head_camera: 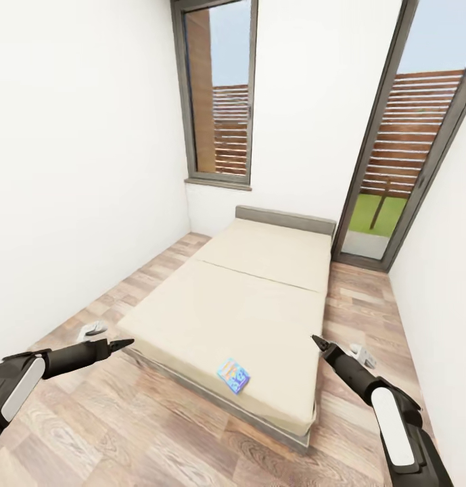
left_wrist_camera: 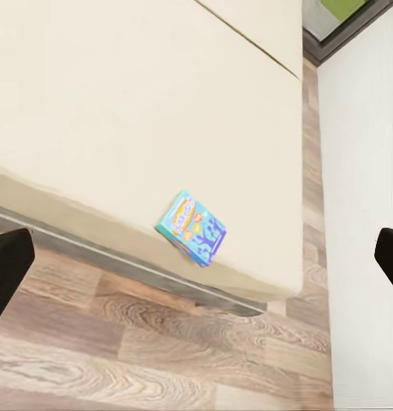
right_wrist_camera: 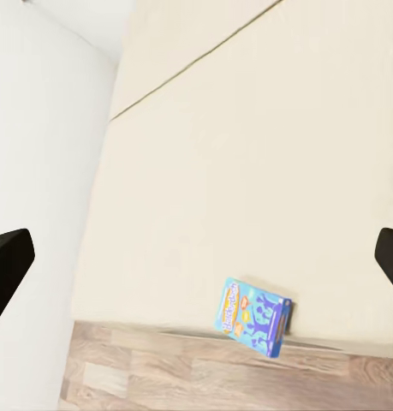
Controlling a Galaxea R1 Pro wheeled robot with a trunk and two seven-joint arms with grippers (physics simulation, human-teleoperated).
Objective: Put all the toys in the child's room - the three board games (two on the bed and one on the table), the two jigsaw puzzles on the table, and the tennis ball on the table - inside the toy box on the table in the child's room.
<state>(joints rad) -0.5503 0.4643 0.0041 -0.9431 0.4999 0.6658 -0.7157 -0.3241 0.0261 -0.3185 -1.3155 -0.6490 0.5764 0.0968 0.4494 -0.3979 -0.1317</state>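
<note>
We see one board game point(head_camera: 235, 375), a flat blue box with colourful print, lying face up on the bed point(head_camera: 260, 297) close to the foot edge, nearer the foot corner on the right arm's side, with one corner of the box reaching that edge. It looks like thin cardboard: light, stiff enough to hold shape, probably smooth and a bit slippery, and likely to crush if squeezed hard. Lying flat on a soft mattress, it gives little to grip from above; we judge the best hold is across a short side, or on the corner at the foot edge where a finger can get under. The second bed game we cannot pick out here. The left gripper point(head_camera: 122, 344) hangs over the wooden floor point(head_camera: 158, 433) off the bed's left foot corner, and the right gripper point(head_camera: 318, 340) is at the bed's right side edge. Both are well apart from the box, holding nothing; the wrist views show the fingers spread wide.
</note>
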